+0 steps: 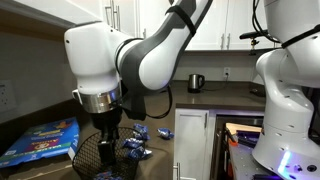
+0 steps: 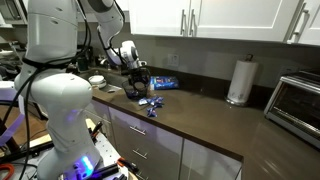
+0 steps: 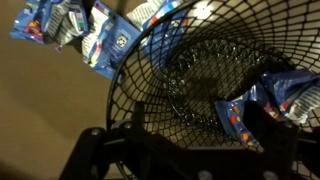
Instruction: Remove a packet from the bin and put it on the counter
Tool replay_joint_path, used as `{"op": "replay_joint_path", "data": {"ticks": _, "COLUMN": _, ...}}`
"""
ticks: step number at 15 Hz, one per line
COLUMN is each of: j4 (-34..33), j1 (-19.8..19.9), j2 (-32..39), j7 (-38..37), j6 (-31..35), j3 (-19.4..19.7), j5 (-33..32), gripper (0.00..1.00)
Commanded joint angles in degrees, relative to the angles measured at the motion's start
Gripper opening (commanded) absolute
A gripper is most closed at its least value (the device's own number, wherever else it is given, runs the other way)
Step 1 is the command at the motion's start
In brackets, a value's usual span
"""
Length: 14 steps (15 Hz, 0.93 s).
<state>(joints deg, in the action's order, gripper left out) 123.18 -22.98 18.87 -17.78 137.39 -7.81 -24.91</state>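
At the far left of an exterior view a flat blue box point(image 1: 40, 140) lies on the dark bench point(image 1: 225, 97). Just right of it stands the bin point(image 1: 88, 157), its black mesh reaching the lower edge of the picture. The tool point(image 1: 106, 130) hangs straight down from the white arm point(image 1: 140, 60), its tips inside the bin's rim. Right of the bin, loose packets point(image 1: 136, 148) in blue lie on the bench close to the mesh. Farther right and back a small dark jug point(image 1: 195, 82) stands by the wall under white cabinets point(image 1: 205, 20). In the wrist view, loose packets point(image 3: 105, 40) lie on the bench at upper left, outside the bin point(image 3: 128, 85), with the nearest one at its rolled rim. To the right, two blue packets lie inside the bin against the right wall of the mesh. The tool point(image 3: 180, 150) shows along the bottom with its fingers point(image 3: 92, 150) spread wide, nothing pinched between them. The right finger stands in front of those packets, and I cannot tell whether it touches them. In an exterior view from farther off, loose packets point(image 2: 152, 104) lie on the bench point(image 2: 220, 130), the flat blue box point(image 2: 165, 83) lies behind them, then a paper towel roll point(image 2: 238, 80) and a toaster oven point(image 2: 297, 100) stand at the right.
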Motion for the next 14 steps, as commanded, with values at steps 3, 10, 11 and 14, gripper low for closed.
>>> {"op": "replay_joint_path", "data": {"ticks": 3, "j4": -0.4, "j1": 1.8, "j2": -1.6, "j7": 1.5, "j6": -1.8, "j3": -0.2, "j5": 2.0, "gripper": 1.00}}
{"op": "replay_joint_path", "data": {"ticks": 10, "j4": -0.7, "j1": 2.5, "j2": -2.0, "j7": 8.8, "j6": -0.8, "j3": -5.3, "j5": 12.9, "gripper": 1.00}}
{"op": "replay_joint_path", "data": {"ticks": 11, "j4": -0.7, "j1": 2.7, "j2": -1.8, "j7": 9.9, "j6": -0.9, "j3": -5.9, "j5": 14.3, "gripper": 1.00}}
{"op": "replay_joint_path", "data": {"ticks": 14, "j4": -0.8, "j1": 3.6, "j2": -1.0, "j7": 13.5, "j6": -0.5, "j3": -6.8, "j5": 18.2, "gripper": 1.00}}
